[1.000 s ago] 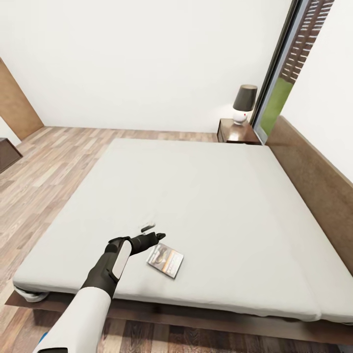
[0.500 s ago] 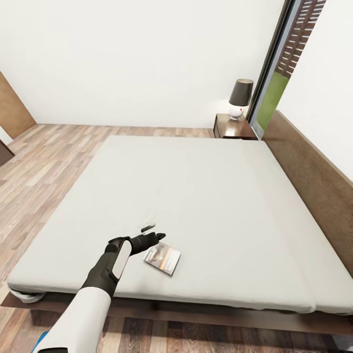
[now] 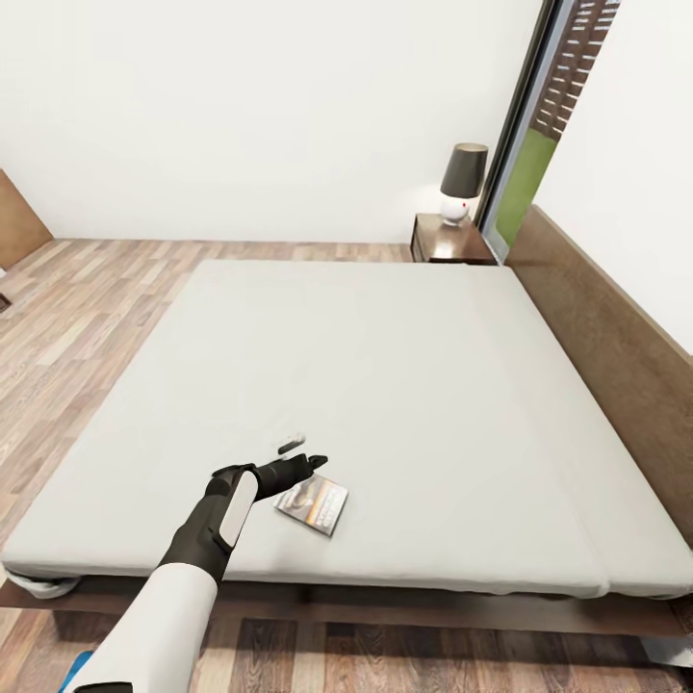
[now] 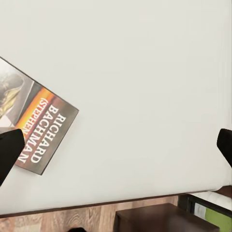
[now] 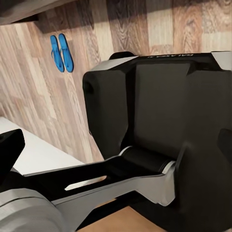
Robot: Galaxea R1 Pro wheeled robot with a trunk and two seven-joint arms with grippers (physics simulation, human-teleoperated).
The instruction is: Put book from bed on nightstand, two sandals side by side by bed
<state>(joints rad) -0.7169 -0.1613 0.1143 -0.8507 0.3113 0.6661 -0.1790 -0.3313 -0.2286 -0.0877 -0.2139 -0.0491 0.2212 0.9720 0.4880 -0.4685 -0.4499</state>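
Left end effector (image 3: 300, 456) beside orange-banded book (image 3: 313, 504)

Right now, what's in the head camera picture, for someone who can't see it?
The left claw hovers open beside a small book on a big pale bed. A nightstand with a lamp stands at the far corner.

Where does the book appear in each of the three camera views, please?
Head view: the book lies on the bed's mattress near its near side edge, just beside the left gripper.
Left wrist view: the book lies flat at the picture's left side, one black finger in front of its corner.
Right wrist view: I do not see the book there.
Shared landmark: the light grey-white mattress under the book.
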